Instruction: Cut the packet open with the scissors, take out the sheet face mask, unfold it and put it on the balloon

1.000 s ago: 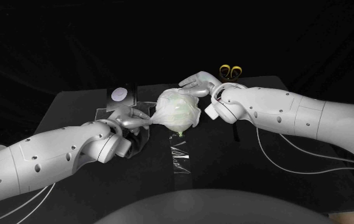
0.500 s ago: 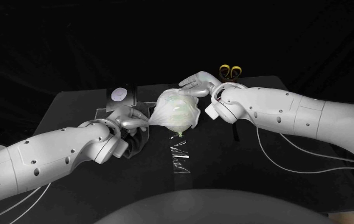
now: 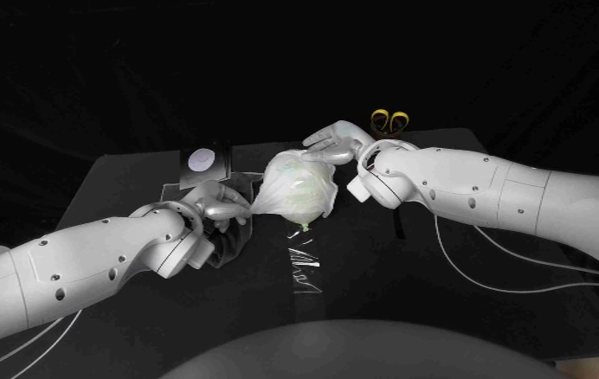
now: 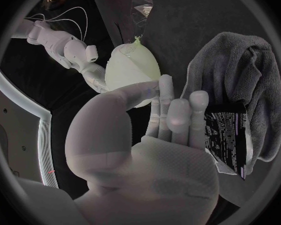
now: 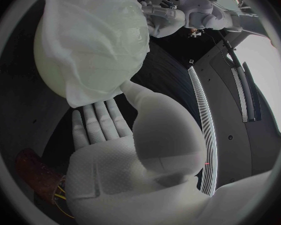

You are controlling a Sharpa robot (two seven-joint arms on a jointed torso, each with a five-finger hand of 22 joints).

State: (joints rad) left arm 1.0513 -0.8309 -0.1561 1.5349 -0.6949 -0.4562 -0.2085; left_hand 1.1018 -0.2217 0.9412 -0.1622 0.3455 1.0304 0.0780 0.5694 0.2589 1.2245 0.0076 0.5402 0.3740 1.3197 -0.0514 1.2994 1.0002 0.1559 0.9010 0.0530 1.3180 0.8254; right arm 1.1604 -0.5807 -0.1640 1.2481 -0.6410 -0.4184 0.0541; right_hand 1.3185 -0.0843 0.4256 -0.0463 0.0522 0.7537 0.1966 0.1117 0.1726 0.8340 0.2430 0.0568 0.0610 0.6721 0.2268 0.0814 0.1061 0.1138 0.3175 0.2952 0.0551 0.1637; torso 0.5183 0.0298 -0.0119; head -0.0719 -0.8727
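Observation:
The pale green balloon stands at the table's middle with the white sheet mask draped over it. My left hand is at the mask's lower left edge, thumb against fingertips, pinching that edge. My right hand is behind the balloon, palm flat and fingers straight; the mask's top edge is at its thumb. The black packet lies at the back left. The yellow-handled scissors lie at the back right.
A grey cloth lies under my left wrist, and in the left wrist view it sits beside the packet. A clear plastic strip runs from the balloon's knot toward me. White cables trail at the right.
My left hand has moved slightly down and left, drawing the mask's left edge lower on the balloon. The right hand has hardly moved.

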